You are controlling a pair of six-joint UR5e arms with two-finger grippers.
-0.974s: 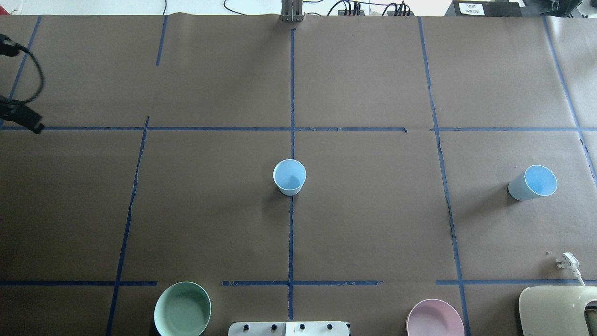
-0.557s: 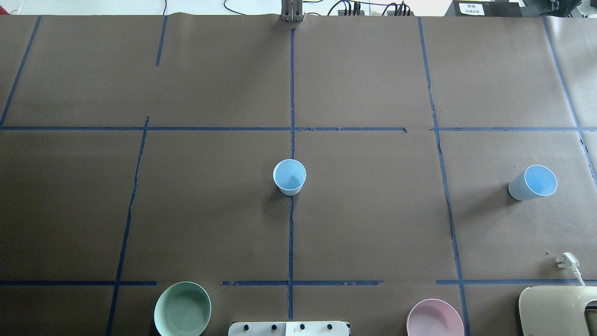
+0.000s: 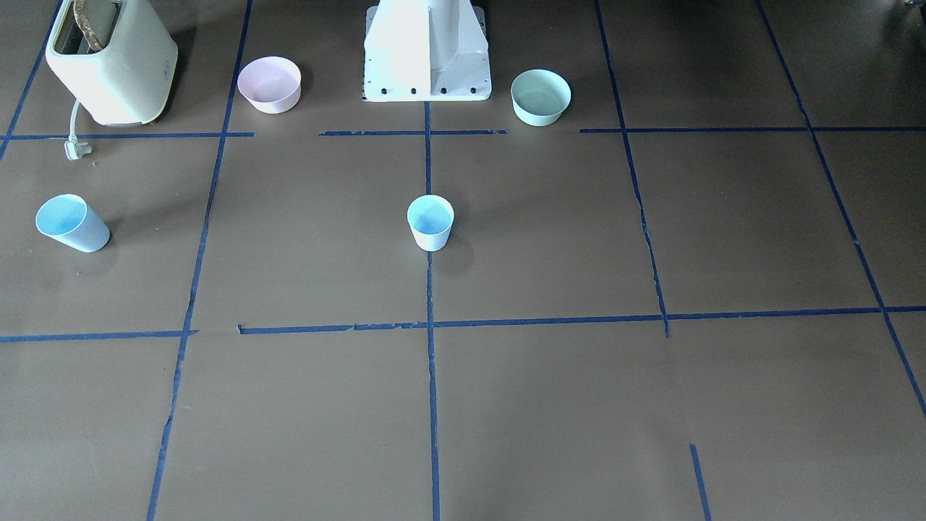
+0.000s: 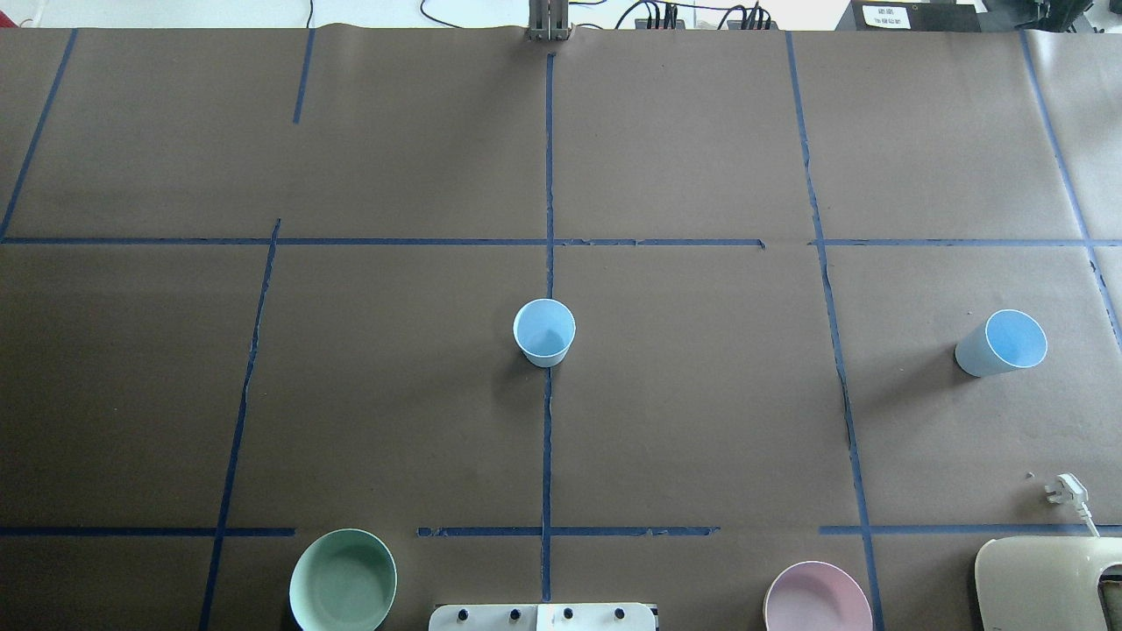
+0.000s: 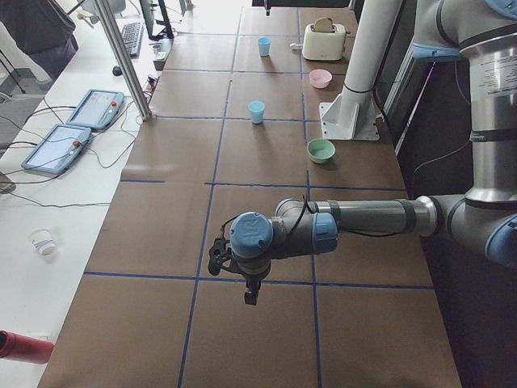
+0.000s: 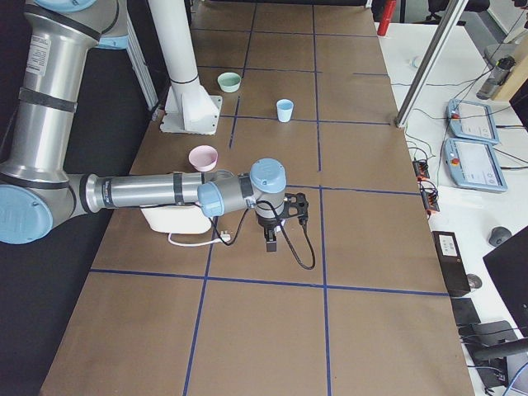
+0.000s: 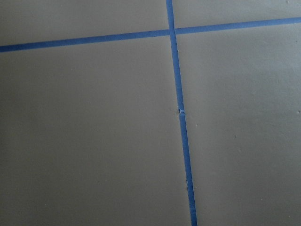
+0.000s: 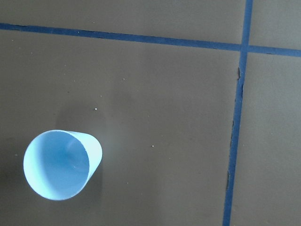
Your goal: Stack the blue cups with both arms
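Note:
One pale blue cup (image 4: 543, 331) stands upright at the table's middle, on the centre tape line; it also shows in the front view (image 3: 430, 221). The second blue cup (image 4: 1002, 343) stands far right, and shows in the right wrist view (image 8: 61, 165) seen from above. Neither arm shows in the overhead or front views. The left gripper (image 5: 251, 296) hangs over bare table beyond the left end. The right gripper (image 6: 270, 244) hangs over the right end, and its wrist hides the second cup in the right view. I cannot tell whether either gripper is open or shut.
A mint-green bowl (image 4: 343, 580) and a pink bowl (image 4: 817, 598) flank the white pedestal (image 3: 427, 51) at the near edge. A cream toaster (image 4: 1047, 583) with a loose plug (image 4: 1065, 489) sits near right. Blue tape lines grid the brown table.
The left arm's black gripper and cable, seen at the overhead view's left edge a second ago, have moved out of that view. The cups have not moved.

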